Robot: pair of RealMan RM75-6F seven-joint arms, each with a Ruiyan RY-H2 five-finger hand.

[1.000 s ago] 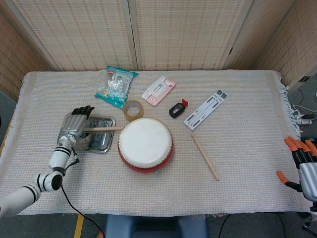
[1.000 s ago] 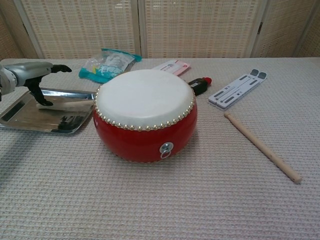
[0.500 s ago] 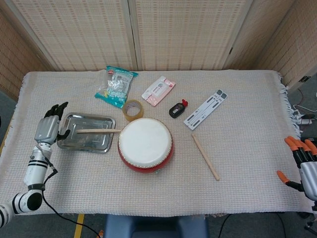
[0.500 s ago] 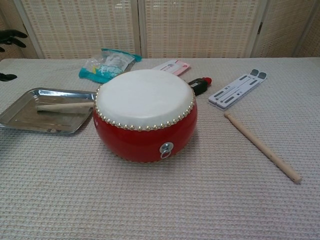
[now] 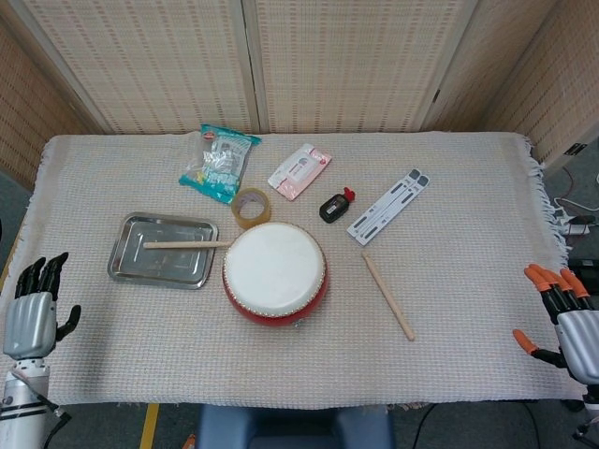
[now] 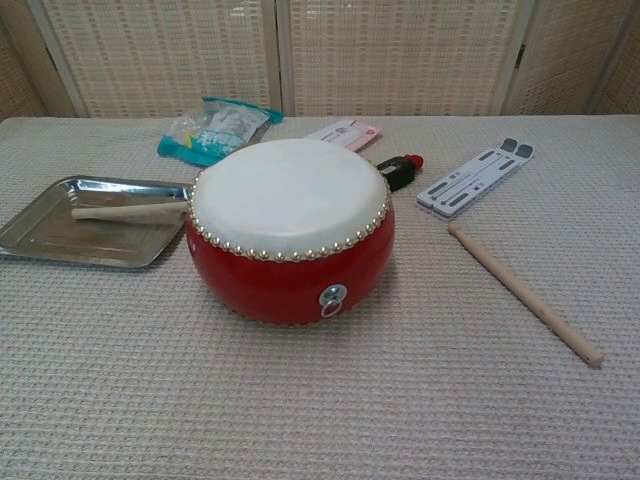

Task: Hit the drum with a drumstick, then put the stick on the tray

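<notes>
Overhead, from the head view: drumstick (image 5: 185,244) lies in the steel tray (image 5: 131,265), long axis running left-right, its right end over the rim and just beside the red drum (image 5: 275,271). Left hand (image 5: 30,310) sits at the desk's near-left corner, fingers apart, holding nothing; stick lies up and to the right of it, well apart. Right hand (image 5: 566,313) at far right, also spread w/ nothing held, much farther off. Task looks about done.

Chest view: neither hand shows. Stick rests in the tray, tip near the drum; 2nd drumstick (image 6: 524,292) lies untouched on the desk at right.

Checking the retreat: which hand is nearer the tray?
Left. The left hand is over the table's near-left corner, just past the tray. The right hand is over the table's right edge.
</notes>
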